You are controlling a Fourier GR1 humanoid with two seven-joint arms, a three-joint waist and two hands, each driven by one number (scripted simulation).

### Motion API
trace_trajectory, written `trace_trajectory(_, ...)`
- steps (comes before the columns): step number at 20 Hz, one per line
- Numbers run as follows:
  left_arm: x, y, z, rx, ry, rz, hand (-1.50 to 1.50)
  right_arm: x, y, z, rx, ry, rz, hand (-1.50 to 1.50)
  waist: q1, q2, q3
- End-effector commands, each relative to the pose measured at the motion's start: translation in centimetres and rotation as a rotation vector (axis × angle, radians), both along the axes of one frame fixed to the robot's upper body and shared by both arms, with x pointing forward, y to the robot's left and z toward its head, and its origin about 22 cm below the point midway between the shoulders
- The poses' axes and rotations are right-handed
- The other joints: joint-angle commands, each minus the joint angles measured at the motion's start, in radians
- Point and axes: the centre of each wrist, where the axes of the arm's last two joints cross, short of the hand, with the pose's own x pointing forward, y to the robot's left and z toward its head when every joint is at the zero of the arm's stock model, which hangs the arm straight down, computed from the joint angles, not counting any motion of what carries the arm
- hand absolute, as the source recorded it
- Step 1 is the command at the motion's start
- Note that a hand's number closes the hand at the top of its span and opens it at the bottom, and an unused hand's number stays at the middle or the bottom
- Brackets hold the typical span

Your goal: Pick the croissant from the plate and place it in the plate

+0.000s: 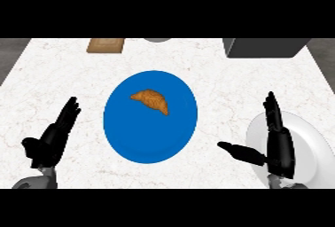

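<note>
Golden-brown croissant lies on the blue plate, in the plate's upper half, a little left of its centre line. Its curved back faces up and right; one tip points toward the far left, the other toward the near right. Nothing touches it.

Blue plate sits mid-counter on the pale marbled counter top. It looks taller than wide from this angle.

White plate at the right side, near edge of the counter, well apart from the blue one. Nothing visible lying on it.

Right hand hangs over the white plate's left portion. Fingers straight, pointing away from the robot; thumb stuck out to the left toward the blue plate. Hand is spread wide and holds nothing. Not touching the croissant or the blue plate.

Left hand at the left of the blue plate, just beside its rim but apart from it. Fingers straight, angled up and to the right; thumb out at lower left. Spread wide too, nothing in it.

Far edge of the counter: a tan wooden board at left, a grey round object cut by the view's edge, and a dark grey box-shaped object at right.
</note>
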Motion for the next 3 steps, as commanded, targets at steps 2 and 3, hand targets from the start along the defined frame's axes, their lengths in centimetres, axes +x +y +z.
trace_trajectory(2,-1.5,0.4,-0.6,0.003,0.012,0.010,0.00,0.3,-2.2,-2.1,-0.003,-0.018,0.000,-1.50,0.003,-0.001,-0.001)
trace_trajectory(3,0.2,-1.2,0.4,-0.001,-0.001,-0.002,0.00,-1.7,-2.2,-1.9,-0.015,-0.037,-0.010,-1.50,-0.001,-0.001,-0.001)
